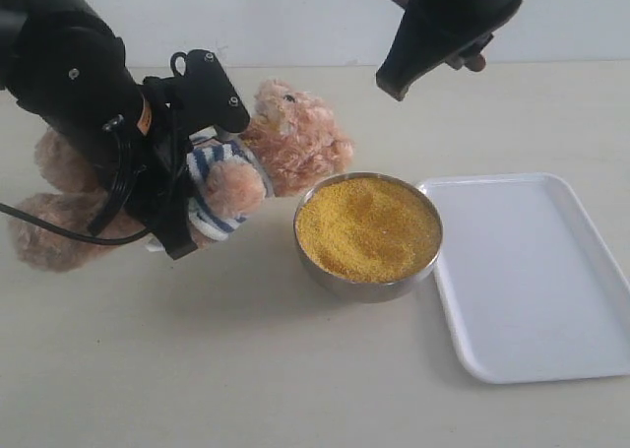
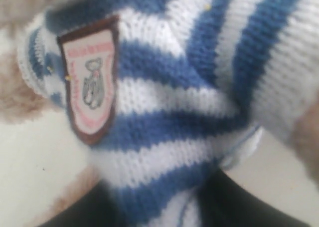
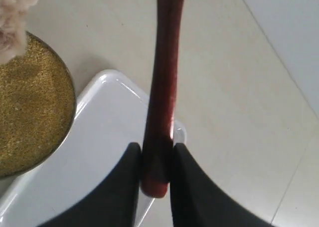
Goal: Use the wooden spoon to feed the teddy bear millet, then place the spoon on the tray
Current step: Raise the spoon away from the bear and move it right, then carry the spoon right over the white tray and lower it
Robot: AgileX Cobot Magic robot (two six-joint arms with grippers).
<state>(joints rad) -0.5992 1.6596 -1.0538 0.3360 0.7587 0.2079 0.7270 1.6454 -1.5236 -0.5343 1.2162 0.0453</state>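
While left pincer (image 1: pixel 209 187) clamps bear (image 1: pixel 295 138) tipped over for feeding, right pincer (image 3: pixel 156 147) grips spoon (image 3: pixel 164 87) by its handle, tray (image 3: pixel 99 152) beneath.

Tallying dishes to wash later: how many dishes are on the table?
2. A steel bowl of millet sits mid-table, next to the bear; a white tray lies just right of the bowl. The arms may hide others.
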